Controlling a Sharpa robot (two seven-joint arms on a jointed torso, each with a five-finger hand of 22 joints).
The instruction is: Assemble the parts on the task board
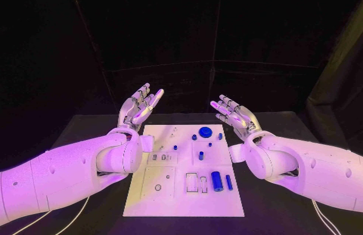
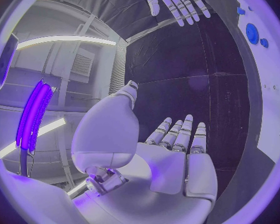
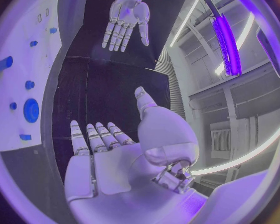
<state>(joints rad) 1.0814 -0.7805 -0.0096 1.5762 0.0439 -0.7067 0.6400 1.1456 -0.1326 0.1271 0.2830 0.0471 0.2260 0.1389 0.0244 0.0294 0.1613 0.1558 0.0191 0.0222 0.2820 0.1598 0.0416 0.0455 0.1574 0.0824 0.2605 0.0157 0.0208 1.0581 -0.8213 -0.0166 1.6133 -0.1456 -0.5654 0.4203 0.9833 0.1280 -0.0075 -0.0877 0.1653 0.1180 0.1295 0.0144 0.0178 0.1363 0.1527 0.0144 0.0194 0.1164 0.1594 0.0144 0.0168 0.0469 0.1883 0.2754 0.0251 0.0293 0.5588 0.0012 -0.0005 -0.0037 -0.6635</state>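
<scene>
Your counter [image 1: 91, 125] carries the white board [image 1: 181, 203] between both arms. The left robot hand [image 1: 138, 105] and right robot hand [image 1: 234, 113] hover beyond its far corners, spread wide, holding nothing. A hasty reach risks scattering loose blue parts [image 1: 217, 181]. The wrist views show bare palms; the head view shows the near slots.

The white task board [image 1: 185, 193] lies flat. Near its far edge stands a round blue disc [image 1: 205, 131] among smaller blue pegs. Toward its near right corner, a blue cylinder [image 1: 217, 181] lies beside a thinner blue pin [image 1: 228, 181].
</scene>
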